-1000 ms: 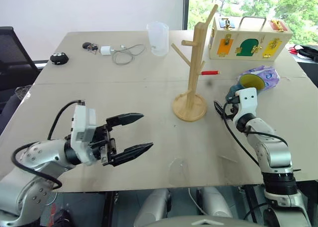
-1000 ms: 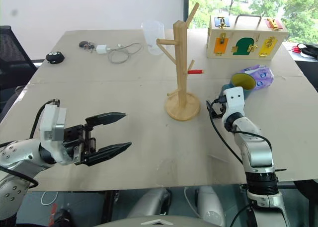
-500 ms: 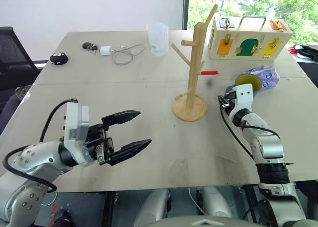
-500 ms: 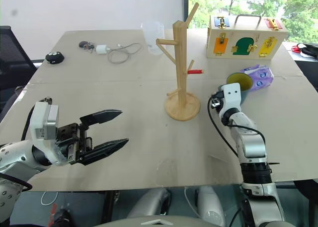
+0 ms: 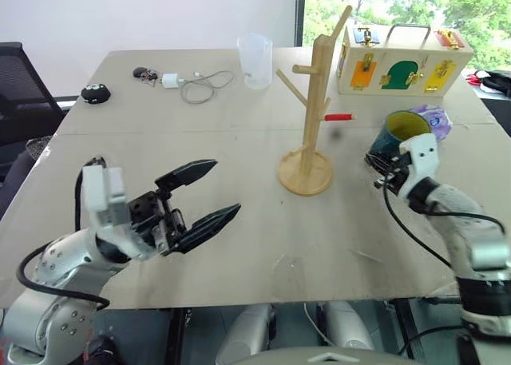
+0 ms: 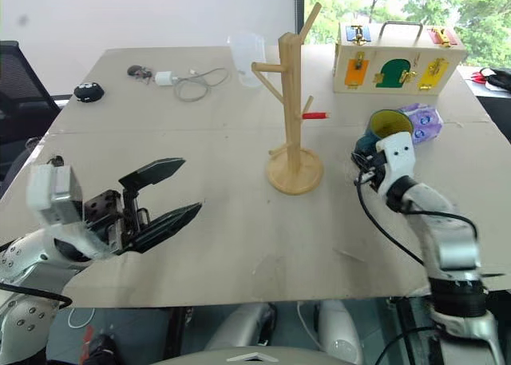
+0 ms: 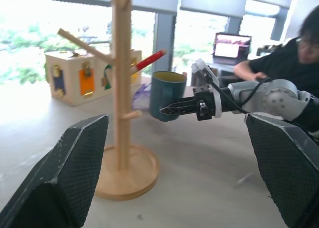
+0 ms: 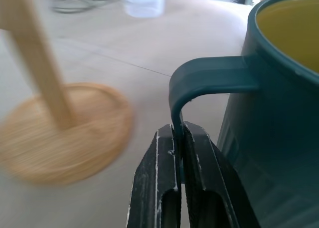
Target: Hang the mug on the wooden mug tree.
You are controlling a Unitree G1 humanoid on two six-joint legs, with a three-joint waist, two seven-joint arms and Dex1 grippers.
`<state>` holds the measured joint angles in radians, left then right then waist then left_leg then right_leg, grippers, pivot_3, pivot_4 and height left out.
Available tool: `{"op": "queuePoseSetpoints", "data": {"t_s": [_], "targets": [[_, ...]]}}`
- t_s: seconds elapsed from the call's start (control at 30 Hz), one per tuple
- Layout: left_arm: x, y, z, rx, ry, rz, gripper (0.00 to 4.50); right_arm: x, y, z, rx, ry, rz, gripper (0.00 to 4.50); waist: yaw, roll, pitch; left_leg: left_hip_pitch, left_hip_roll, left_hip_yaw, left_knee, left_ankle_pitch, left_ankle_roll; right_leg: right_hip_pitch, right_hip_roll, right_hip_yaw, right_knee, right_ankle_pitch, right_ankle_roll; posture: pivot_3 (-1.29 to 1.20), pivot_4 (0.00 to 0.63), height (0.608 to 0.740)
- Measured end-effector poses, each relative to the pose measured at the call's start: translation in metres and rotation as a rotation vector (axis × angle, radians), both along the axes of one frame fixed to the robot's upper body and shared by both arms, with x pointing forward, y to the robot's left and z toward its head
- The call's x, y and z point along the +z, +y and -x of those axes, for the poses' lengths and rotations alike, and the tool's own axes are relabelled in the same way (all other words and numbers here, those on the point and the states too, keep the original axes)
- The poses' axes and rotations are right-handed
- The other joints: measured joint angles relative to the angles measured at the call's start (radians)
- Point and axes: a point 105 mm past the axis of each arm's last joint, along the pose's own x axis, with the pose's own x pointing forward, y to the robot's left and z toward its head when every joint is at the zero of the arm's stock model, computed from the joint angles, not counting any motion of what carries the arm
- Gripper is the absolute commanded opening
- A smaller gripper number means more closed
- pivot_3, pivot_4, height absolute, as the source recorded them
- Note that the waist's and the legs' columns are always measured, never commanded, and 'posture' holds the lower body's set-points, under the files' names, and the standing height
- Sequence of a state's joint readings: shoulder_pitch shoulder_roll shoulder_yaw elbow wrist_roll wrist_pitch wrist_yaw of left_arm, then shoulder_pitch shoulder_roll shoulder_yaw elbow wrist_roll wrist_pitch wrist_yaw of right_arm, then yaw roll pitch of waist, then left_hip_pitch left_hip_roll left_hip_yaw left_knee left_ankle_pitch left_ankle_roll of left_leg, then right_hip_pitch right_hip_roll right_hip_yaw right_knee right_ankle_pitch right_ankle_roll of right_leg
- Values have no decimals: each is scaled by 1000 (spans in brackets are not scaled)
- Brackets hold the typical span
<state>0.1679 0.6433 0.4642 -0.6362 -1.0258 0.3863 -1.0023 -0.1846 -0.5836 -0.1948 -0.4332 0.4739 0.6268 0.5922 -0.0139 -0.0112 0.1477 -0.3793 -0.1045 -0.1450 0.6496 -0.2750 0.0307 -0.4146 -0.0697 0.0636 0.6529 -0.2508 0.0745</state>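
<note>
So the right gripper (image 8: 178, 138) has just clamped its jaws on the mug's handle and picked it up. A second ago the mug (image 5: 397, 135) was standing upright on the tabletop (image 5: 239, 141) next to the purple thing (image 5: 435, 117), yellow inside facing the camera; now it's still upright and looks to be off the surface, out to the right of the tree (image 5: 313, 109) and roughly level with the lower pegs. The wrist view shows the jaws pinched together on the lower part of the handle loop, so the top of the loop is still free, which is what you'd want for slipping it over a peg. That means the grasp step looks done and what's left is the carry and the hook-on. The left gripper (image 5: 200, 196) has drifted up a touch and is just hanging over the near left of the tabletop, jaws wide apart, holding nothing, well out of the way. Room-wise: the gap between mug and tree is open tabletop, only a red-tipped peg sticking out from the post. The latch box (image 5: 403, 61) is further back by the far edge, and the mug is fairly close to the tabletop's right edge, so I'd guess the move goes inward and up.
</note>
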Motion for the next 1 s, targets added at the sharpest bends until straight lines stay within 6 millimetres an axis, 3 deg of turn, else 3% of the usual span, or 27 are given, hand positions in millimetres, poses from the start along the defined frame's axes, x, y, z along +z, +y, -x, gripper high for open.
{"op": "queuePoseSetpoints", "data": {"t_s": [0.1, 0.27, 0.6, 0.93, 1.0], "targets": [[4, 7, 6, -46, 14, 19, 4500, 32, 4, 22, 94, -34, 40, 46, -2, 0, 0, 1, 1, 1, 0, 0, 0, 1, 0, -1, 0, 0, 0, 0, 150, 740], [2, 11, 4, -38, 33, 27, 4500, 58, 23, 32, 199, -44, 98, 46, 3, -1, 0, 0, 1, 0, 1, 0, 0, 2, 0, -2, -1, 0, 0, 0, 150, 740], [-3, 15, -2, 20, 60, 23, 4500, 57, 49, 25, 278, -16, 167, 46, 4, -1, 0, -2, 1, -1, 0, -1, 0, 1, -1, -4, -6, 1, -1, 0, 150, 740], [-8, 12, 8, 64, 78, 31, 4500, 65, 76, -3, 292, -65, 222, 46, 3, -2, 0, -2, 2, -1, 0, -1, 0, 1, -1, -6, -6, 1, -2, 0, 150, 740], [-8, 13, 8, 74, 77, 33, 4500, 61, 82, -8, 302, -55, 225, 587, 3, -1, 0, -2, 2, -1, 0, -1, 0, 1, -1, -6, -6, 1, -2, 0, 150, 740]]}}
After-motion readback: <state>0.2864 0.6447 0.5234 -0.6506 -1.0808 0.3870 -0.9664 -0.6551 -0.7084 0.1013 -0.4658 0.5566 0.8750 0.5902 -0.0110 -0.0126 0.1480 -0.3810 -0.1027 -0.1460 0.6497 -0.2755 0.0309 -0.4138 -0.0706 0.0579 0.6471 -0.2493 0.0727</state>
